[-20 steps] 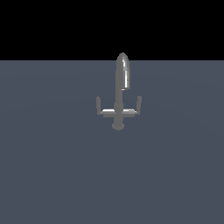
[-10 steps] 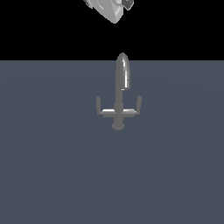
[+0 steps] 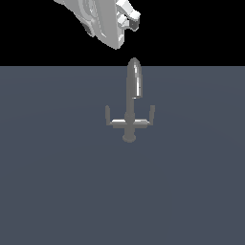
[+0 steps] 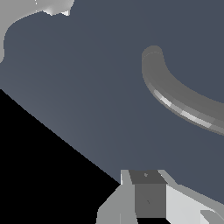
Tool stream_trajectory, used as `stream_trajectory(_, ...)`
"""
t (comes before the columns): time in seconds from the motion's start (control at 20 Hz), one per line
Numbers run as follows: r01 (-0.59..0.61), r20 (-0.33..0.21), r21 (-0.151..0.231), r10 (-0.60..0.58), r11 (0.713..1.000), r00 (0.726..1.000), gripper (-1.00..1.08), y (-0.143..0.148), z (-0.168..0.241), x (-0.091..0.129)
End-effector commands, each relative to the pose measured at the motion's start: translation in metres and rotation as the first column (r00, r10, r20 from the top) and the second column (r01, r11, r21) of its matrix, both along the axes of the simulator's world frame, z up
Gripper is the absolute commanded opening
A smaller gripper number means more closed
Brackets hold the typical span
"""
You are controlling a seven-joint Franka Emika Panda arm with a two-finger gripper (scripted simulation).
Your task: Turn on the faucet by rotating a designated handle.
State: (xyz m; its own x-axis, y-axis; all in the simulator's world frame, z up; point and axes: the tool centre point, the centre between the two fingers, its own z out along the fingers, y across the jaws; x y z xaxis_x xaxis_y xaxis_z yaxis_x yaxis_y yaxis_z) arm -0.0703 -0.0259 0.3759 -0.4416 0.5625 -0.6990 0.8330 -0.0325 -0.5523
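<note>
The faucet (image 3: 129, 123) stands upright on the grey-blue ground in the middle of the exterior view. Its tall rounded spout (image 3: 135, 79) rises above a crossbar with a short lever at each end. The handle (image 3: 108, 115) is the thin prong on the exterior view's left and points up. My gripper (image 3: 130, 20) hangs above and slightly behind the spout's top, apart from the faucet and well away from the handle. In the wrist view its fingers (image 4: 148, 192) look pressed together with nothing held, and the curved spout (image 4: 183, 105) passes close by. The handle is hidden there.
The matching right-hand lever (image 3: 151, 114) stands on the crossbar's other end. The flat grey-blue ground (image 3: 57, 191) stretches all round the faucet. A pale grey shape (image 4: 26, 13) shows at a corner of the wrist view; what it is I cannot tell.
One second ago the arm was out of the exterior view. It has come down from the top edge toward the spout. The faucet and its levers have not moved.
</note>
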Motion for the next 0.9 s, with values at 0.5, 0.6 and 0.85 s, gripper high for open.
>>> stream_trajectory(0.5,-0.226,-0.346,0.007,0.215,0.974,0.913,-1.00,0.012,-0.037,0.043)
stream_trajectory(0.6,-0.257,-0.398,0.015,0.241,0.966,0.885,-1.00,0.014,-0.043,0.050)
stream_trajectory(0.85,-0.324,-0.521,0.043,0.298,0.945,0.800,-1.00,0.021,-0.060,0.065)
